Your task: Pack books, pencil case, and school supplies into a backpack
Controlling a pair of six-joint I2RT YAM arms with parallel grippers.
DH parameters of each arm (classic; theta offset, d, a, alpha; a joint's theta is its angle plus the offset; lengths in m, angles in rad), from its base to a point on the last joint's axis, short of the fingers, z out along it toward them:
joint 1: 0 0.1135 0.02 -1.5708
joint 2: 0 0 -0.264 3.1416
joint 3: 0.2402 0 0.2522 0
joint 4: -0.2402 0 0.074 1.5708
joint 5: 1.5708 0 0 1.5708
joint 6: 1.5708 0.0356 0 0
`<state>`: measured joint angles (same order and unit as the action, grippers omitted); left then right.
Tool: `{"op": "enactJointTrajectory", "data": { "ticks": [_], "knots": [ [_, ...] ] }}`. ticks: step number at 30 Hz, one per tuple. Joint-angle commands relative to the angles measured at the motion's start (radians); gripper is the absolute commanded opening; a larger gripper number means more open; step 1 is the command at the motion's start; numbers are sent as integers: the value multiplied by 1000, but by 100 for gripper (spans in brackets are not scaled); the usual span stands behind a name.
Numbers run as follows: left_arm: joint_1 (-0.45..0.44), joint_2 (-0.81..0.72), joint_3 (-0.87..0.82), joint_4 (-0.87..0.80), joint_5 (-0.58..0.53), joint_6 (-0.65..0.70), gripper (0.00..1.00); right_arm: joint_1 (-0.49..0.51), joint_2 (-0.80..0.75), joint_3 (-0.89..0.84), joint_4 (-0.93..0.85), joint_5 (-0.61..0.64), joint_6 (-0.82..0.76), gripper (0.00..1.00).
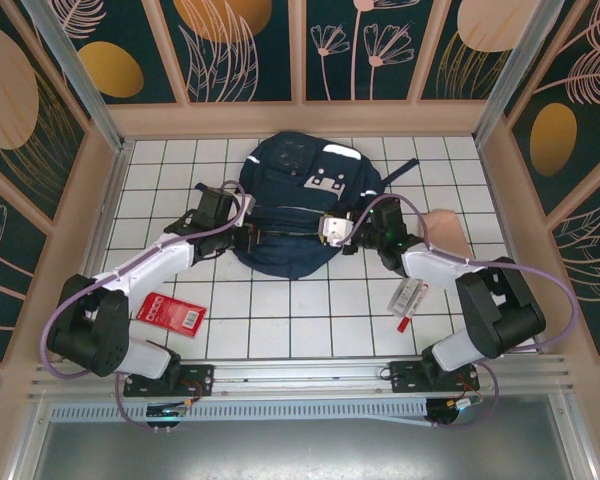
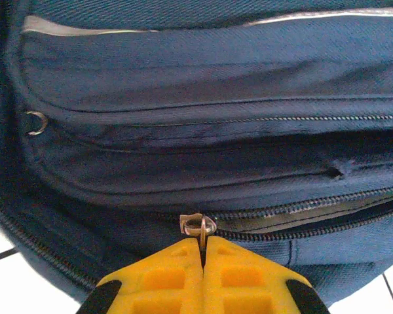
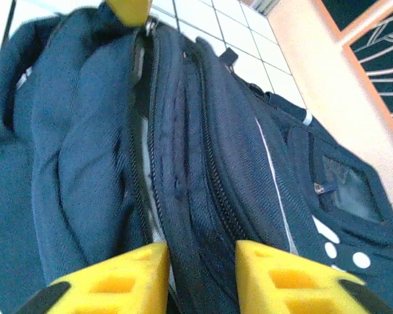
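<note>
Left pincer (image 2: 202, 256) was clamped shut on the metal zipper pull (image 2: 198, 226) at the near edge of the backpack (image 1: 285, 185); right pincer (image 3: 202, 265) stood parted astride a fabric fold, grip not determinable. Backpack lay upper centre on the tiled tabletop (image 1: 280, 320); red booklet (image 1: 170, 313) lower left, peach pencil case (image 1: 448, 235) right of centre.

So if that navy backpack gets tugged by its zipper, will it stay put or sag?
Likely floppy: the backpack lies slumped, its fabric creased into soft folds. Tugging the zipper pull pinched in the left claw would probably bunch cloth before it shifts. The coarse weave suggests little sliding.
</note>
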<state>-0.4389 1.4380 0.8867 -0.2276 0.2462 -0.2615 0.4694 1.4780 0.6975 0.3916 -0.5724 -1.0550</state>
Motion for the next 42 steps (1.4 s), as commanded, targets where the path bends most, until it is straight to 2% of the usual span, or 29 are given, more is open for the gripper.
{"op": "enactJointTrajectory", "data": {
  "ticks": [1, 4, 8, 10, 13, 15, 18, 19, 21, 24, 26, 28, 30, 32, 37, 42],
  "knots": [
    [-57, -28, -11, 113, 110, 56, 0, 37, -68, -1, 43, -96, 154, 43],
    [-110, -48, -23, 163, 141, 59, 0, 100, -74, -1, 71, -105, 210, 49],
    [-127, -78, -58, 260, 203, -23, 0, 153, 10, 10, 155, -56, 261, 51],
    [-130, -103, -81, 295, 195, -48, 0, 161, 59, 20, 171, -6, 258, 51],
    [-130, -142, -84, 257, 141, -44, 0, 152, 118, 42, 179, 51, 266, 51],
    [-128, -163, -91, 213, 82, -15, 0, 152, 139, 56, 139, 86, 234, 44],
    [-126, -179, -106, 150, -29, 19, 0, 148, 138, 72, 30, 91, 151, 11],
    [-124, -183, -114, 138, -67, 24, 0, 146, 132, 72, 0, 79, 126, 6],
    [-101, -193, -141, 135, -134, 35, 0, 136, 117, 72, -75, 59, 69, 0],
    [-23, -194, -174, 142, -175, 44, 0, 121, 95, 64, -137, 65, 14, 0],
    [19, -183, -178, 149, -113, 72, 0, 108, 85, 63, -136, 64, 17, 0],
    [20, -168, -173, 167, 104, 142, 0, 99, 74, 63, -122, 38, 34, 0],
    [16, -153, -166, 179, 303, 157, 19, 97, 63, 66, -104, 5, 48, 0],
    [0, -179, -195, 218, 378, 208, 31, 97, 58, 71, -88, -15, 59, 0],
    [-36, -279, -284, 333, 354, 377, 41, 85, 43, 74, -38, -65, 107, 0],
    [-42, -207, -238, 315, 350, 537, 40, 84, 25, 88, -44, -99, 125, 0]
  ]
}}
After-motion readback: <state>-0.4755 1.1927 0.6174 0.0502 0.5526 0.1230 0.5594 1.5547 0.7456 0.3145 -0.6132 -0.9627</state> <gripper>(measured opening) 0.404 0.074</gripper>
